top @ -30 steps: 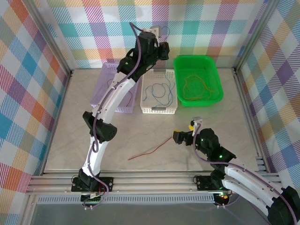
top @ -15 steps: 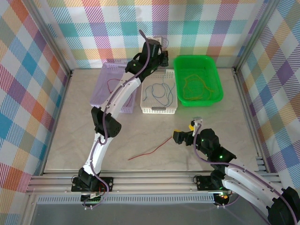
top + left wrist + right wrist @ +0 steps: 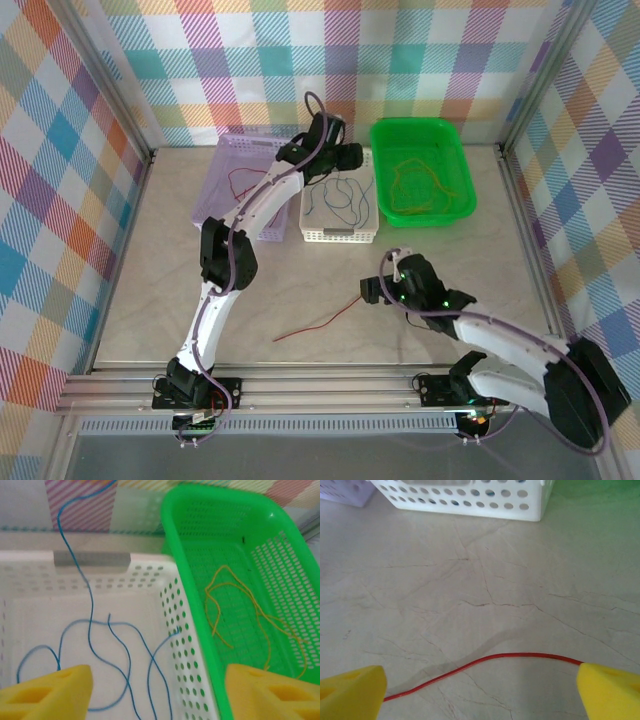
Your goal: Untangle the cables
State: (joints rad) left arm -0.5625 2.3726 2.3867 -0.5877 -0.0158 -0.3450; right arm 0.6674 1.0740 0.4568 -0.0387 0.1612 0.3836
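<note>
Left gripper (image 3: 157, 690): fingers spread, holding nothing, poised over the white basket (image 3: 30, 557) at the far centre. The blue cable (image 3: 90, 615) lies looped inside it, with one strand rising past the far rim. The yellow-orange cable (image 3: 260, 615) lies in the green basket (image 3: 200, 605) just to the right. Right gripper (image 3: 480, 685): fingers spread, low over the table (image 3: 470, 580), one on either side of the red cable (image 3: 510, 655), which lies loose near centre.

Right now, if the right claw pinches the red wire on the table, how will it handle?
Probably floppy: the red wire lies in loose curves on the table. Likely very light, being so thin. It might slip from the open right claw.
</note>
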